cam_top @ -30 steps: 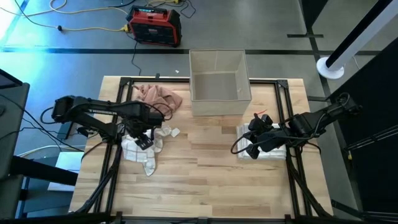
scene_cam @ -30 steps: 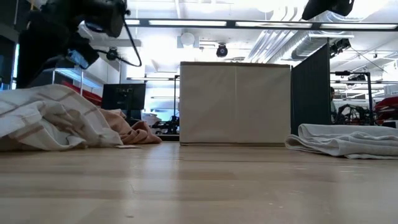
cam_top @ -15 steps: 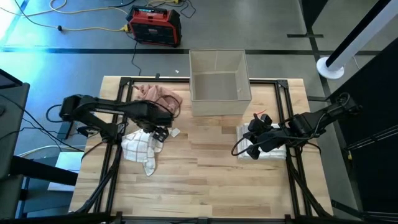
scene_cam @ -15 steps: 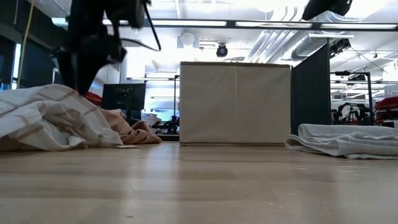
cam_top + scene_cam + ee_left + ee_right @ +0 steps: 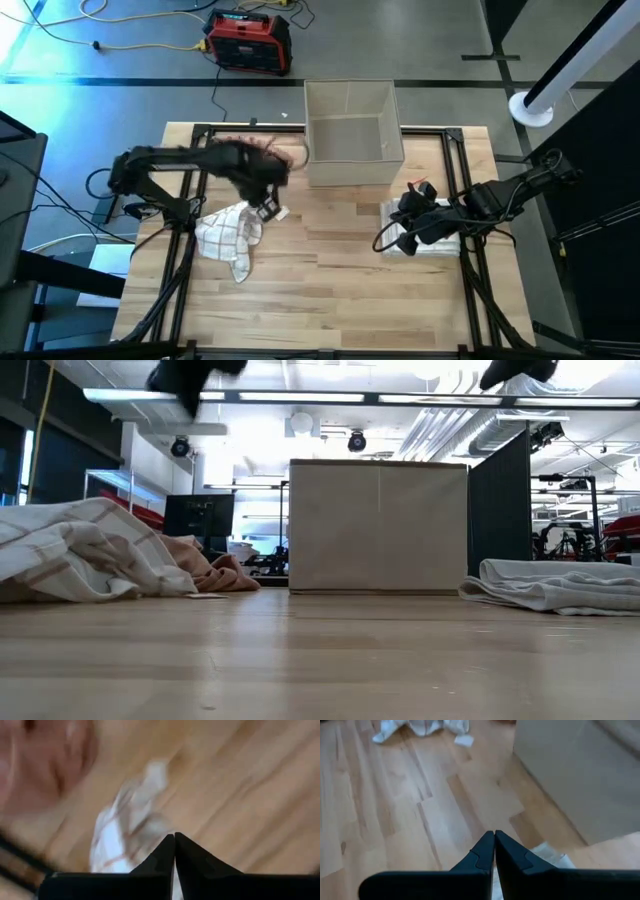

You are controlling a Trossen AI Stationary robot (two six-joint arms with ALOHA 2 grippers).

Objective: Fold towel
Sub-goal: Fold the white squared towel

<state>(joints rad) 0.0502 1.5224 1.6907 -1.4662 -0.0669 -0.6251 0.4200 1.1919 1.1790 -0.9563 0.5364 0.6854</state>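
Note:
A white checked towel (image 5: 228,235) lies crumpled on the table's left half, also seen in the low view (image 5: 85,555) and blurred in the left wrist view (image 5: 125,830). My left gripper (image 5: 268,206) hangs shut above the table just right of it, nothing between its fingers (image 5: 174,837). A pink towel (image 5: 262,152) lies bunched at the far left, partly under my left arm. My right gripper (image 5: 494,836) is shut above a folded white towel (image 5: 428,243) on the right.
An open beige box (image 5: 351,132) stands at the far middle of the table, a wall in the low view (image 5: 378,525). A small white scrap (image 5: 283,213) lies beside the checked towel. Bare wood spans the table's middle and near side.
My left gripper has risen from over the checked towel and swung toward the table's right and far side, fast enough to blur. Its fingers, apart before, are now together with nothing in them. The checked towel stays crumpled where it was.

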